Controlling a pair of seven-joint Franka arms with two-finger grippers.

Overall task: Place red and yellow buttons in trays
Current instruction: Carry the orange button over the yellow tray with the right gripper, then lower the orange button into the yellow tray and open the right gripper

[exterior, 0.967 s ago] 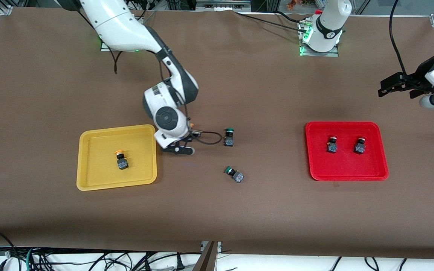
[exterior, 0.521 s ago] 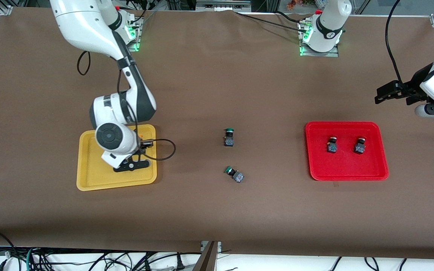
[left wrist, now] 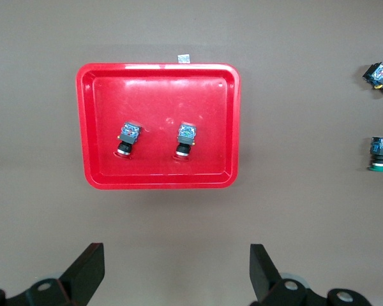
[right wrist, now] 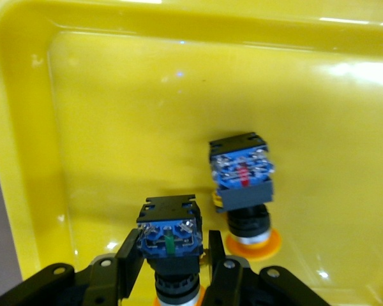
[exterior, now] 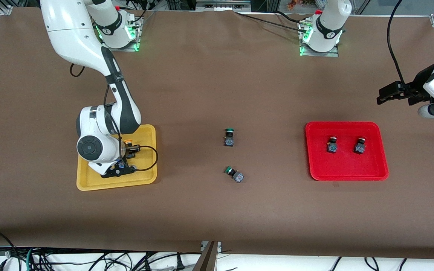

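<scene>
Trouble, if it comes, comes at the release. From the front view you see the right gripper (exterior: 121,167) low over the yellow tray (exterior: 89,184), jaws pinched on a yellow button (exterior: 120,164), while a second yellow button (exterior: 128,143) sits in the tray just beside them. Open too high and the held one may topple or roll against its neighbour; drift sideways and you may knock the resting one. The left gripper (exterior: 390,92) waits, up in the air over bare table near the red tray (exterior: 384,165), jaws wide and empty.

In the left wrist view, the count is plain: two red buttons, one (left wrist: 127,137) and another (left wrist: 185,139), both lie in the red tray (left wrist: 89,178), well ahead of the spread jaws. Two green buttons, one (left wrist: 382,75) and one (left wrist: 380,153), lie on the bare table, apart from the tray; leave those alone.

In the right wrist view, the held yellow button (right wrist: 169,239) sits between the fingers (right wrist: 127,261), body up, cap down. The resting yellow button (right wrist: 242,185) lies close ahead of the jaws on the yellow tray (right wrist: 25,159) floor. You count two yellow, two red, two green, two trays.
</scene>
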